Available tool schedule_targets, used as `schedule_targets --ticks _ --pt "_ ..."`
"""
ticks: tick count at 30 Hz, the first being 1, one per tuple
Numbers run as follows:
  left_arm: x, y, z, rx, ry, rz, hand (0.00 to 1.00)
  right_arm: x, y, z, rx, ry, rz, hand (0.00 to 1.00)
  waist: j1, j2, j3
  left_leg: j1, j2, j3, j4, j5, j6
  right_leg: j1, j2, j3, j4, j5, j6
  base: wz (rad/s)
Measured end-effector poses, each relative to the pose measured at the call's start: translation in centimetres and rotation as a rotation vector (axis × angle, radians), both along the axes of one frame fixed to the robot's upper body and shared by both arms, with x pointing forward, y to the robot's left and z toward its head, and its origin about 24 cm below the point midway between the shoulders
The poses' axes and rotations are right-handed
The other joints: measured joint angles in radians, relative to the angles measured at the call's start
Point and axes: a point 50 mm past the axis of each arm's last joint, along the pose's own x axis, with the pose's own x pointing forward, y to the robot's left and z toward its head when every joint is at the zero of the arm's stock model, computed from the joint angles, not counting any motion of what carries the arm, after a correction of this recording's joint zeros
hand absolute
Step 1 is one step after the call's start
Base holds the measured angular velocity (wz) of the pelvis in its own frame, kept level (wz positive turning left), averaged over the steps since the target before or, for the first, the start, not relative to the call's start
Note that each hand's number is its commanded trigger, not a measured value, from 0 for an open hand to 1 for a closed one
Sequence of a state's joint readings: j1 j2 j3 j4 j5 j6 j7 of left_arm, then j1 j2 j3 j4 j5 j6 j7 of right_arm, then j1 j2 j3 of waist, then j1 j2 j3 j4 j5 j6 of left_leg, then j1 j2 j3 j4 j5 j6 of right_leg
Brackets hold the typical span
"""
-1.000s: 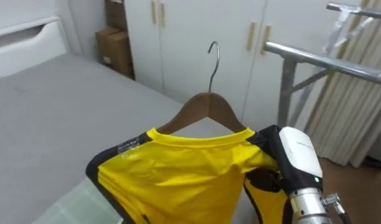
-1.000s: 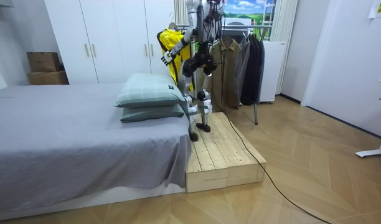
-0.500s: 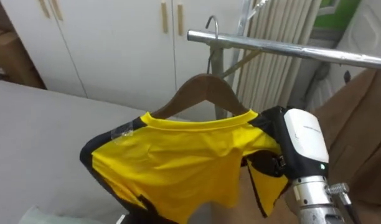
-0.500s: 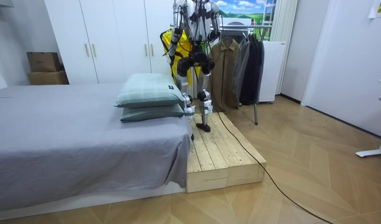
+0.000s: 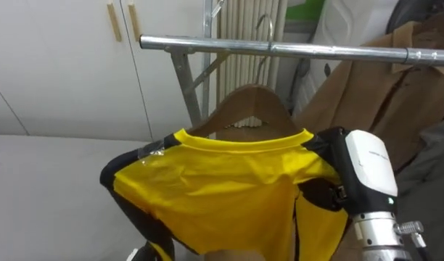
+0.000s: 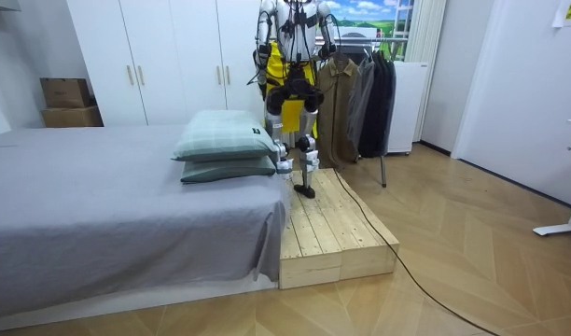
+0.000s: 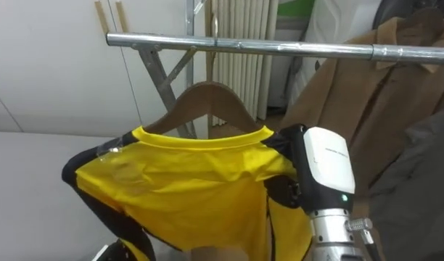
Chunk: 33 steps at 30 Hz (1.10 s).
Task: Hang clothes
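Left eye view: yellow shirt (image 5: pixel 222 188) is already on the wooden hanger (image 5: pixel 247 105), collar seated round the neck; shirt and hanger are held up just below the rail (image 5: pixel 207 45); hook (image 5: pixel 267 32) rises to rail height and crosses it, but I can't tell whether it's over the bar or only in front of it; right hand (image 5: pixel 368 168) is at the shirt's right shoulder, back of hand toward camera, fingers hidden behind the cloth, so grip state can't be read; brown coat (image 5: pixel 374 87) already hangs on the rail to the right; the bare stretch of bar is where the hook points.

Room view: robot stands upright on the wooden platform (image 6: pixel 332 233) at the end of the bed (image 6: pixel 99 205), facing the clothes rack (image 6: pixel 360 89), arms raised, shirt in front of its waist and thighs; left hand (image 6: pixel 262 58) is up at the shirt's edge on the room view's left, too small to tell its fingers.

Right eye view: same layout; hanger top just under the rail, shirt shoulder against the right hand.

Status, my read: dressing the hanger is done, carry to the rack is done; left: seat the hook on the bar, confirm it bears weight, let go, pull the arms clear.
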<state>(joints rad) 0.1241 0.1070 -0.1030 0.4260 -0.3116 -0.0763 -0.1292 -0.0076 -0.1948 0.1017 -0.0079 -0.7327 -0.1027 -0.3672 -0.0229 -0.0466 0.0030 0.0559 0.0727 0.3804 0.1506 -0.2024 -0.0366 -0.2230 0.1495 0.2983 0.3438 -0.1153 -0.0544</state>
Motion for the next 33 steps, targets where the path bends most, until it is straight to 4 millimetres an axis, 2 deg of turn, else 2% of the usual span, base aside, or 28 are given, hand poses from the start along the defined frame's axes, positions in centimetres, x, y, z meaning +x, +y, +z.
schedule_targets --ticks 6,10,17,33 --pt "-0.02 0.12 0.01 0.002 0.000 0.006 0.00 -0.04 0.12 0.67 0.003 -0.028 0.002 1.00 0.018 0.004 -0.0021 0.023 0.010 0.000 0.002 0.000 -0.001 0.041 0.008 0.004 -0.024 0.003 -0.008 -0.01" --pt "0.05 0.45 0.06 0.011 0.000 0.030 0.00 -0.07 0.16 0.94 0.001 -0.040 0.001 1.00 0.024 0.013 -0.0070 0.028 0.011 0.000 0.002 0.000 -0.001 0.048 0.008 0.004 -0.034 0.003 -0.009 0.00" --pt "0.03 0.71 0.05 0.022 0.004 0.056 0.00 -0.06 0.12 0.95 0.002 -0.040 -0.002 1.00 0.027 0.022 -0.0059 0.028 0.012 0.000 0.002 0.000 -0.001 0.046 0.009 0.002 -0.034 0.003 -0.009 0.00" --pt "-0.08 0.93 -0.01 0.041 0.012 0.096 0.00 -0.83 -0.44 0.23 0.053 -0.039 -0.042 1.00 0.027 0.026 -0.0042 0.029 0.014 -0.001 0.002 0.000 -0.001 0.049 0.010 0.001 -0.037 0.004 -0.010 0.00"
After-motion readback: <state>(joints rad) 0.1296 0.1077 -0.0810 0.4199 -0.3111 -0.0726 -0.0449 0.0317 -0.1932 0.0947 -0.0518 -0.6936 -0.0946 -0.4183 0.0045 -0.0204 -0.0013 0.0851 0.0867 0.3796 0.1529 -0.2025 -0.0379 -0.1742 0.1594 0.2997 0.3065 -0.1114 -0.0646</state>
